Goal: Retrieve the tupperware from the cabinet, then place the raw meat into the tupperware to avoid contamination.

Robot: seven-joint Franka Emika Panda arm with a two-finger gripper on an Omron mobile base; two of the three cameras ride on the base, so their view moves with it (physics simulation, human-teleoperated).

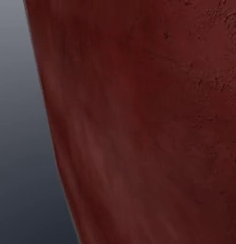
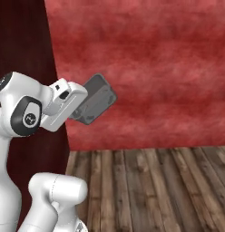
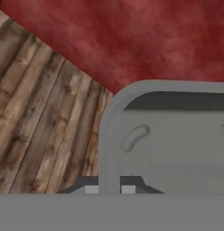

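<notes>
Tupperware [image 3: 177,144], a grey translucent rounded-corner container, is the thing in hand here, and it sits right at the pincer rather than in any cabinet.

Largest in the scene is the red wall [image 2: 155,68], running across the back of the right base view and rising close before the left base view. Below it lies the plank floor [image 2: 155,190], worn grey-brown boards that also slant across the hand view.

Next comes the white arm [image 2: 28,113], bent at the elbow and reaching out toward the wall with the tupperware raised well above the floor, tilted, its flat face turned partly toward the camera.

Smallest is the gripper [image 3: 109,188]. In the hand view its dark tips stand nearly together on either side of the container's near rim, so it is clamped narrowly on that wall and carries the tupperware. The container's body stretches away from the tips and off to the right of that view, open side toward the camera.

Neither meat nor counter can be seen, so which way the container must travel cannot be told.
</notes>
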